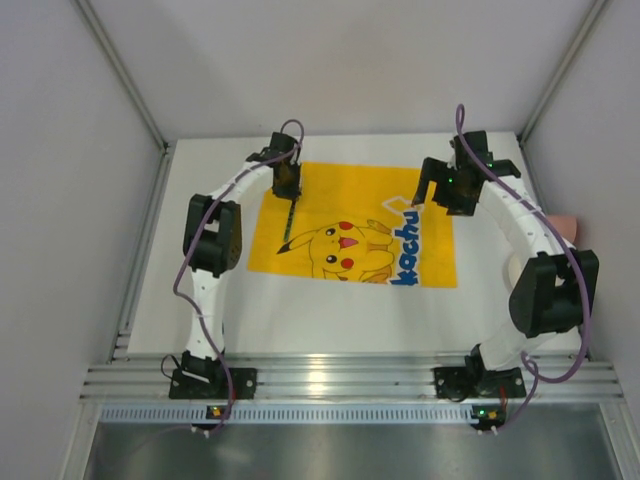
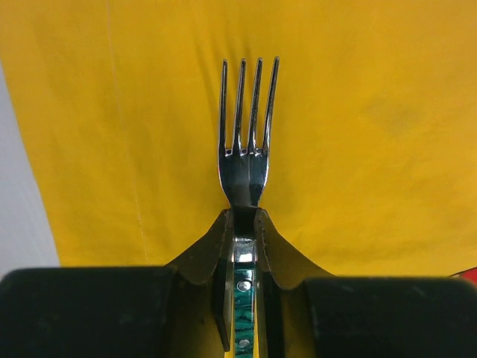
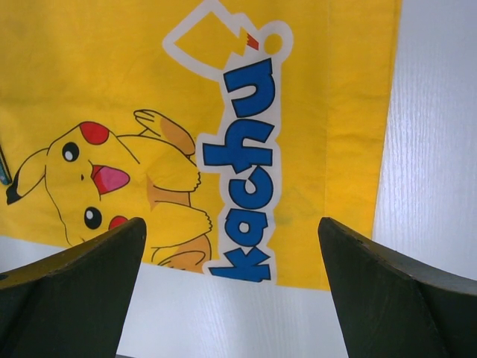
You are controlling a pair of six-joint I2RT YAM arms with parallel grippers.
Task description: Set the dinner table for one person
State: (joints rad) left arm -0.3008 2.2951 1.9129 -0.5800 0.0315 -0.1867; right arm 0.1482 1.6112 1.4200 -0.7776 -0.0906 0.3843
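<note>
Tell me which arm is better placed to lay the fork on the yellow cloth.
Left. The left fingers grip the fork by its green handle, above the yellow cloth. The right fingers stand open and empty near the cloth's right edge.

A: Round the outside?
B: Grey wall panels [image 1: 60,250] left, back and right. Plain and matte, meeting at two slanted metal posts [image 1: 120,70].
A: And along the near edge?
B: Ribbed aluminium profiles [image 1: 340,380] running side to side, with a bright glare in the middle. Same kind of rail [image 1: 143,260] up the left side.
A: Below those?
B: A narrow perforated strip [image 1: 340,412] of pale metal, then a dull steel sheet [image 1: 340,452] touching it and filling the bottom of the top view. Looks brushed, with faint reflections.
</note>
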